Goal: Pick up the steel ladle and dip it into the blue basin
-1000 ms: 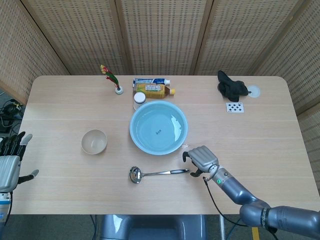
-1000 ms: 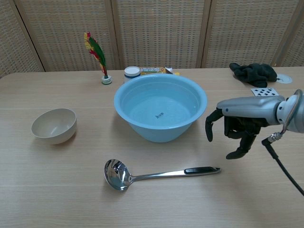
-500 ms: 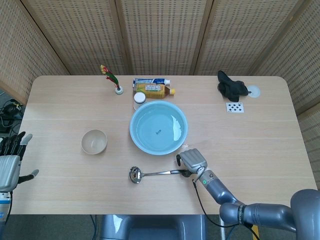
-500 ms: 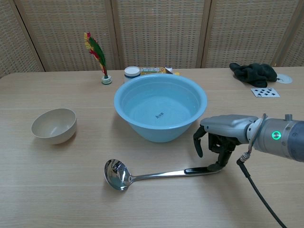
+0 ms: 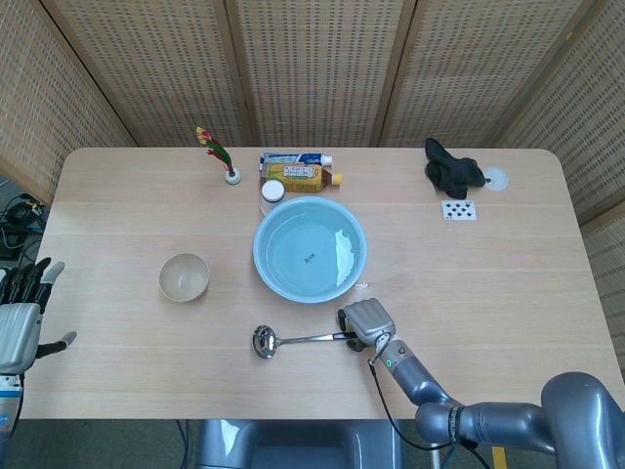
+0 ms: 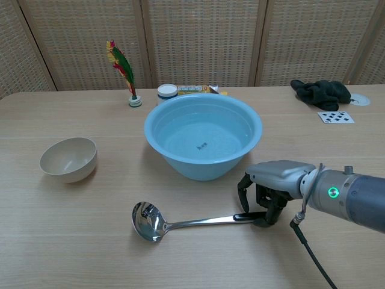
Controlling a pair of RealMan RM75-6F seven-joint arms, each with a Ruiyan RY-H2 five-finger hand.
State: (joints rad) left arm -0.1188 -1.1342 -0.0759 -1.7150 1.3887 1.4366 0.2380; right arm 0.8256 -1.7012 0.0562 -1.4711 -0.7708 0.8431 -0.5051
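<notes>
The steel ladle lies flat on the table in front of the blue basin, its bowl to the left and its black grip to the right. The basin holds water. My right hand sits over the end of the grip, with fingers curled down around it and touching it. My left hand hangs off the table's far left edge, fingers apart and holding nothing; it shows only in the head view.
A cream bowl stands left of the basin. Behind the basin are a white jar, lying bottles and a feather shuttlecock. A black cloth and a playing card lie at the back right.
My right hand has come in from the right and down onto the ladle's grip, and its fingers have curled around the end. The ladle has not moved.
</notes>
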